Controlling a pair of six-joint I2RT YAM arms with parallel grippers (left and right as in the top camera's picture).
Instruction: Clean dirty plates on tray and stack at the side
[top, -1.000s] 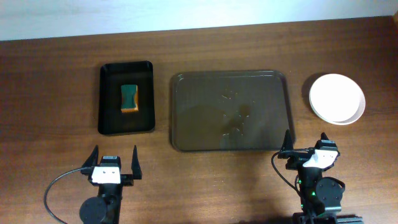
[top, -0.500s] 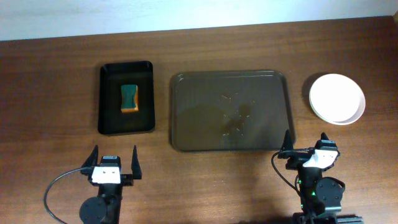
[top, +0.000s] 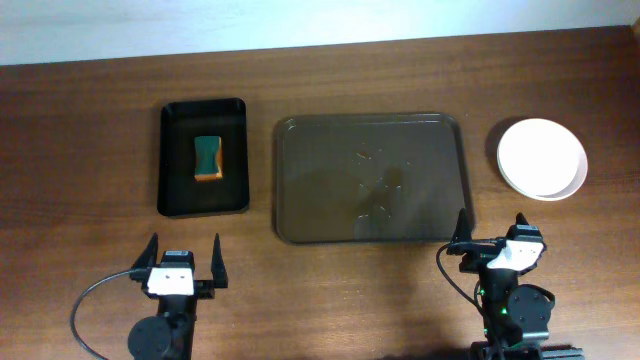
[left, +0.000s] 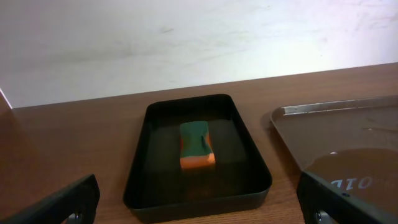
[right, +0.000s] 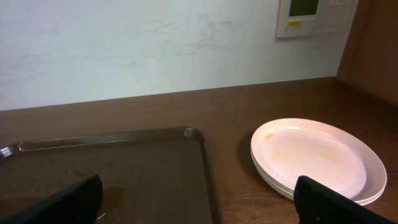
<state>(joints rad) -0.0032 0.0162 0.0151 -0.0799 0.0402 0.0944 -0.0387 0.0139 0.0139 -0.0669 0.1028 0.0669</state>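
A dark grey tray (top: 370, 178) lies mid-table with wet patches and no plates on it; it also shows in the right wrist view (right: 112, 168) and the left wrist view (left: 336, 143). A stack of white plates (top: 541, 158) sits to its right, also in the right wrist view (right: 317, 155). A green and orange sponge (top: 208, 157) lies in a black bin (top: 204, 205), also in the left wrist view (left: 198, 144). My left gripper (top: 184, 260) is open and empty near the front edge. My right gripper (top: 492, 232) is open and empty at the tray's front right corner.
The black bin (left: 149, 186) stands left of the tray. A white wall runs along the table's far edge, with a wall panel (right: 314, 15) at the right. Bare wood lies between the grippers and at the far left.
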